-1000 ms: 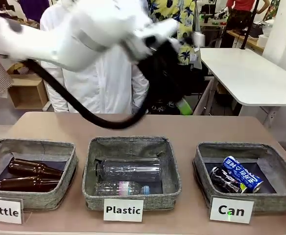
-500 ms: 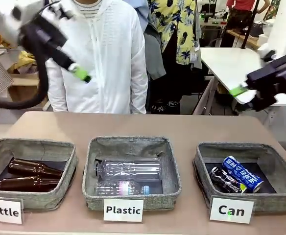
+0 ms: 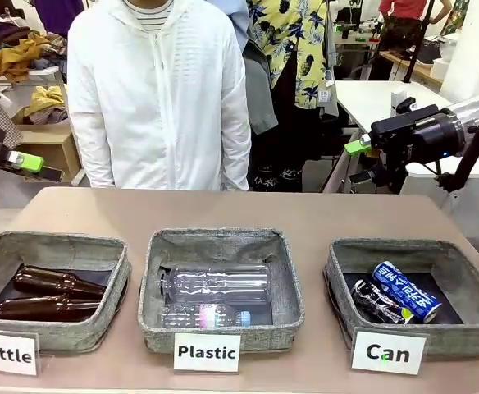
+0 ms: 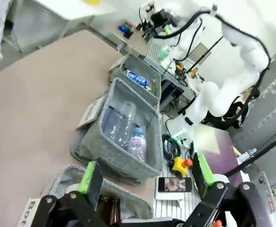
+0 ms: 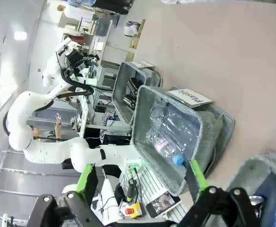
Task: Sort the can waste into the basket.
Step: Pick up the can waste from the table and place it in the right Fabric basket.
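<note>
Both pincers stand apart and empty: left gripper (image 3: 28,162) at frame left edge, right gripper (image 3: 358,147) upper right. Blue can (image 3: 405,290) and black can (image 3: 376,301) lie in the basket (image 3: 344,279) (lower right). Cans likely light, slippery, dentable; grip mid-body.

You can read three white cards along the near edge of the desk (image 3: 321,209), each propped against a grey fabric bin. The left card (image 3: 6,353) says "Bottle", with its first letter cut by the picture's edge. The middle card (image 3: 207,352) says "Plastic". The right card (image 3: 387,352) says "Can", standing against the basket (image 3: 342,283). The blue can (image 3: 405,290) inside it carries white lettering, too small for you to read.
</note>
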`<state>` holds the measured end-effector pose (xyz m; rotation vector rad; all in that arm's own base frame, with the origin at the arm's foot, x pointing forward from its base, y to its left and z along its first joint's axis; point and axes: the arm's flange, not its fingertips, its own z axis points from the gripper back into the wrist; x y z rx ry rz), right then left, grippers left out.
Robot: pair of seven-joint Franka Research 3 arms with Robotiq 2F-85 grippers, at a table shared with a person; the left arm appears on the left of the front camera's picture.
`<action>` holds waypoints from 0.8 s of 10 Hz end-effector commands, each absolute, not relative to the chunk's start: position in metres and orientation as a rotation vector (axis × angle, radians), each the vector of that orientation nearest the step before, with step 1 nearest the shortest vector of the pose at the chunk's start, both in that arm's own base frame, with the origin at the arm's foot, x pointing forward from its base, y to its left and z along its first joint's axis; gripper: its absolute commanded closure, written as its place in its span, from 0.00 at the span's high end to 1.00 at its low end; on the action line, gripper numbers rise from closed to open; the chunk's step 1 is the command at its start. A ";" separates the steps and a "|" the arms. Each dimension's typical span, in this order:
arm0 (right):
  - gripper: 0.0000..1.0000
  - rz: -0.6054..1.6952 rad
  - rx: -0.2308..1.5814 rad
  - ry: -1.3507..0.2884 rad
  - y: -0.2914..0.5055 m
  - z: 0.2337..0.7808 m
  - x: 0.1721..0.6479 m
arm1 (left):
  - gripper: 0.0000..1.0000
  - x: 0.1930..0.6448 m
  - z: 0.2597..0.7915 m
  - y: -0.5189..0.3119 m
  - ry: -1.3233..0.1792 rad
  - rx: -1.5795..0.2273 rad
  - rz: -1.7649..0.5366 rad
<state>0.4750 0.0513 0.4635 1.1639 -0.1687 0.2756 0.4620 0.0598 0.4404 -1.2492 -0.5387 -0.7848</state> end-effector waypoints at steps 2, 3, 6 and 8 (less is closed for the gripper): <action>1.00 0.279 1.143 -0.196 0.045 0.473 0.472 | 1.00 0.458 0.485 0.015 -0.507 -1.186 -0.912; 1.00 0.279 1.143 -0.196 0.045 0.473 0.472 | 1.00 0.458 0.485 0.015 -0.507 -1.186 -0.912; 1.00 0.279 1.143 -0.196 0.045 0.473 0.472 | 1.00 0.458 0.485 0.015 -0.507 -1.186 -0.912; 1.00 0.279 1.143 -0.196 0.045 0.473 0.472 | 1.00 0.458 0.485 0.015 -0.507 -1.186 -0.912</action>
